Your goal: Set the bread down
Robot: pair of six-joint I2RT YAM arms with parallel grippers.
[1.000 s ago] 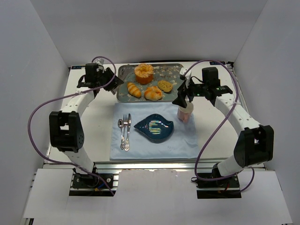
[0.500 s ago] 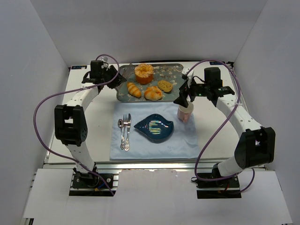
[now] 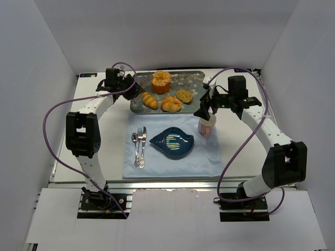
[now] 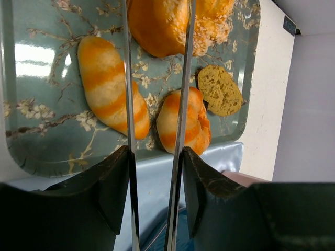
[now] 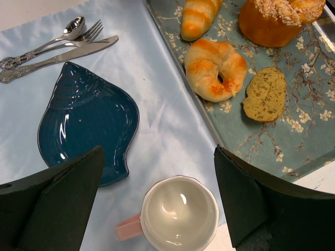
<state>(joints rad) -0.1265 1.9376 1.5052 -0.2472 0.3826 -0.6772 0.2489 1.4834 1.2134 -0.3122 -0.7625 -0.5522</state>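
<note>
From the left wrist, the large ridged orange-golden bun (image 4: 157, 26) runs off the top edge. The thin metal arms of the left gripper's (image 3: 138, 89) tongs cross it and leave the picture too, so contact cannot be judged. From the right wrist, the top edge cuts the bun and the small striped croissant (image 5: 198, 18). The right gripper's (image 5: 158, 157) dark fingers (image 5: 52, 198) are in focus.
</note>
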